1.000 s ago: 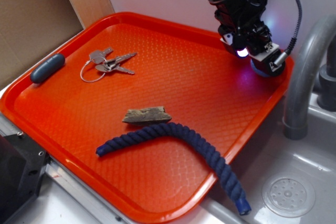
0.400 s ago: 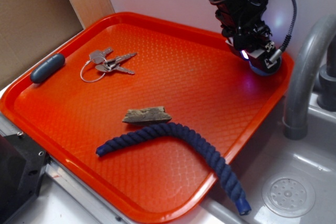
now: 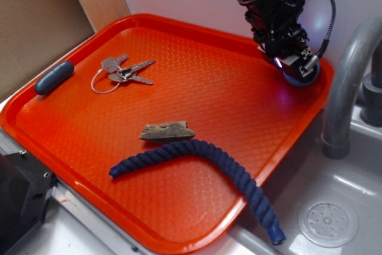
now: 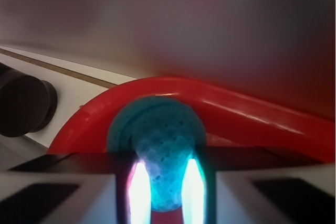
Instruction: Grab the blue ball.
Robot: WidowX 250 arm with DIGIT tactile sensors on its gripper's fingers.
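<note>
One arm leans down steeply over the tray's (image 3: 71, 147) far right corner. Its pincer (image 3: 296, 71) straddles the blue ball (image 4: 157, 145), fingers (image 4: 137, 192) flanking it; whether it is clenched cannot be told

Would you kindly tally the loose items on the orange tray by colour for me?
Blue or blue-grey: 3, namely the blue ball, the navy rope and the oblong capsule
Silver: 1, the key bunch
Brown: 1, the wood piece
Total: 5
</note>
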